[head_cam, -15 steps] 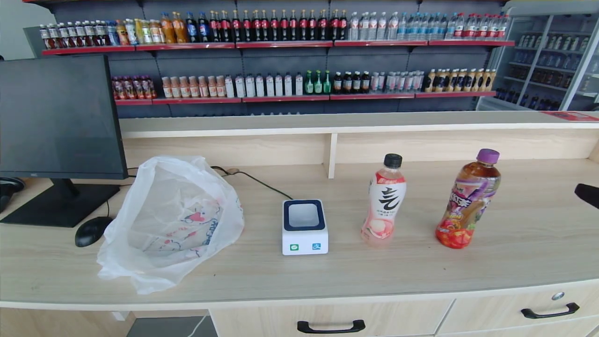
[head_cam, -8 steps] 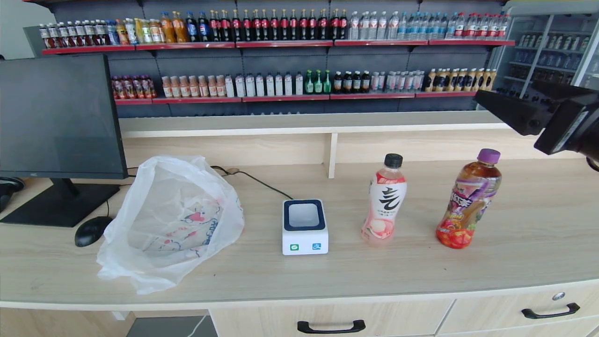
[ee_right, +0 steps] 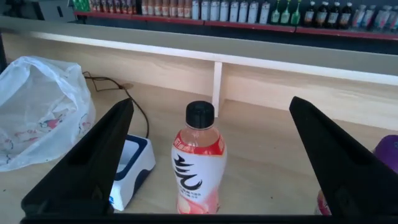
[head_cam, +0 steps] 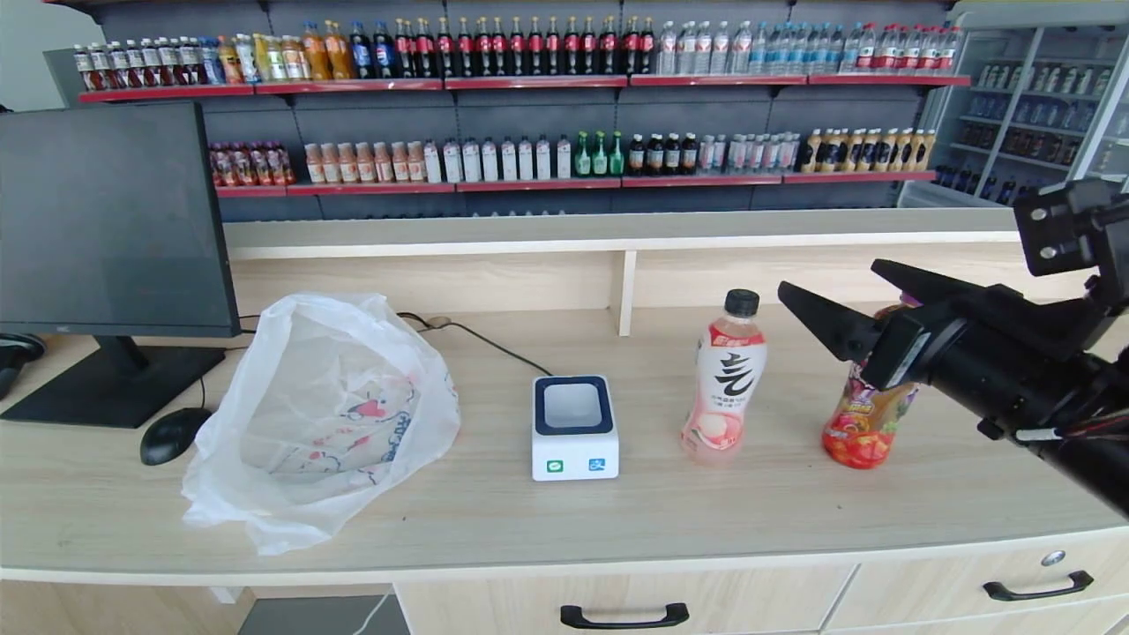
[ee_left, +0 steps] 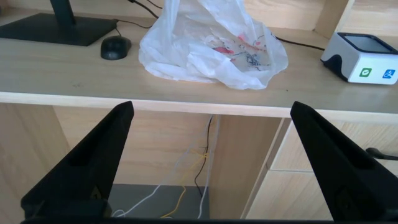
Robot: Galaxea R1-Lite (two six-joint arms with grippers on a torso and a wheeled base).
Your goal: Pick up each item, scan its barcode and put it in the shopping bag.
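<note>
1. One crinkled, translucent plastic shopping bag [head_cam: 322, 423] slumps on the wood-grain counter [head_cam: 706, 511], beside one boxy white barcode scanner [head_cam: 573, 428].
2. Two upright plastic bottles stand right of the scanner: a black-capped pink bottle [head_cam: 725, 388] and a purple-capped bottle [head_cam: 860, 423].
3. The right gripper [head_cam: 829, 280], fingers wide apart and empty, hangs near the purple-capped bottle. The left gripper [ee_left: 211, 107], equally spread and empty, sits in front of the counter edge.
</note>
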